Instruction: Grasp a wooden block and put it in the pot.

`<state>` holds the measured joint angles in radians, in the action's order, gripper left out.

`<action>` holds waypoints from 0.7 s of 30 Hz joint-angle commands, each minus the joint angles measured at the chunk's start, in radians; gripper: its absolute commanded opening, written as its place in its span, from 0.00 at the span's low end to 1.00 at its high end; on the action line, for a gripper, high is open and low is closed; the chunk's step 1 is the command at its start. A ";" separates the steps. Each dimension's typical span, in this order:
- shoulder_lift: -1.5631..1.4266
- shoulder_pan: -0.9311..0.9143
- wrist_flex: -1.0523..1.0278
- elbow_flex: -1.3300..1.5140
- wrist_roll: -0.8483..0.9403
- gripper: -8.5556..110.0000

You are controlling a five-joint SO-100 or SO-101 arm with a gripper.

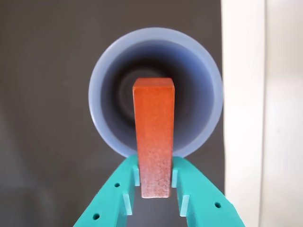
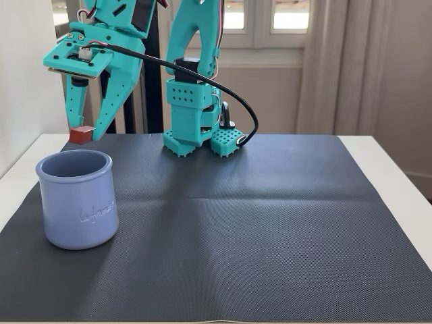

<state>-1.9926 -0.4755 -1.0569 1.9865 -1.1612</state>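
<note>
The teal two-finger gripper (image 1: 155,182) clamps the small dark-red wooden block (image 1: 153,142) between its fingers, hanging it in the air above the open mouth of the squat lavender-blue matte pot (image 2: 76,199). In the fixed view the block's near end (image 2: 81,135) shows, as it is held roughly level, pointing towards that camera. The pot stands on the dark ribbed mat (image 2: 256,229).

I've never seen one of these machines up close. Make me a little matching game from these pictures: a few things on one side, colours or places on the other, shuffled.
Things:
1. wooden block
2. pot
3. gripper
4. mat

Descriptions:
A. lavender-blue, standing open on the mat
B. dark and ribbed, spread over the white table
C. teal, shut on something
D. dark red, held in the air above the pot's opening

Pairs: 1-D, 2-A, 3-C, 4-B
</note>
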 commanded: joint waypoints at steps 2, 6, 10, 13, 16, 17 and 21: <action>-0.018 -0.008 0.066 -0.009 0.002 0.10; -0.018 -0.006 0.092 -0.006 -0.002 0.10; -0.018 -0.006 0.092 -0.006 0.002 0.10; -0.018 0.003 0.092 -0.005 0.005 0.16; -0.018 0.005 0.087 -0.005 0.003 0.18; -0.018 0.005 0.091 -0.005 0.003 0.17; -0.018 0.005 0.092 -0.005 0.038 0.09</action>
<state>-1.9926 -0.4725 -0.9802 1.9865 -1.1459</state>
